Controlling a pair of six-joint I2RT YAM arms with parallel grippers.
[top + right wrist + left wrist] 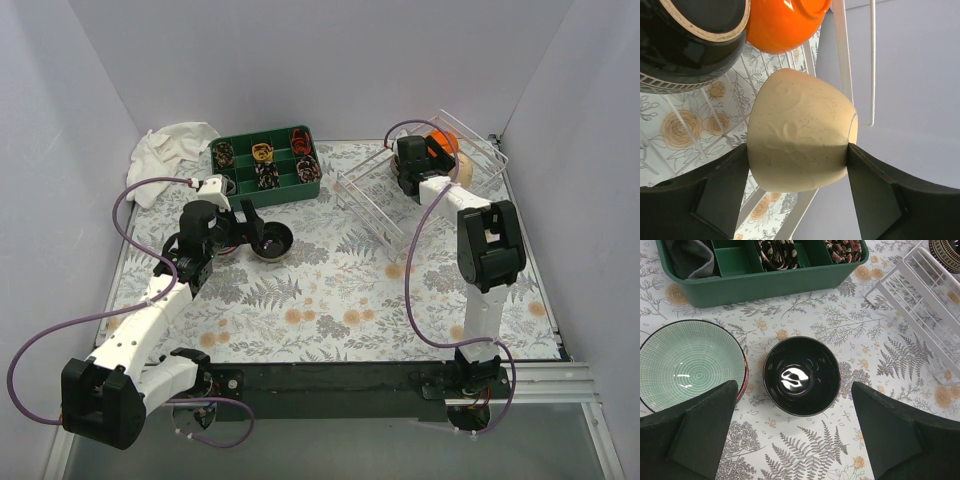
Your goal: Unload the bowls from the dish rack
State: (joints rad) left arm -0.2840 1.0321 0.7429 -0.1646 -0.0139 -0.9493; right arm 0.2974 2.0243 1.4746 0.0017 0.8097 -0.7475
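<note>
Floral table (350,300), right claw (797,150) pinching cream bowl (800,115) in dish rack (842,50), left claw (794,386) spread

I get bright, even light from overhead in the top view, with only soft, short shadows on the worktop (330,300). On the left wrist a white glare patch sits in the black bowl (801,376). On the right wrist the cream bowl (800,145) is lit above and shaded below, both views sharp.
</note>
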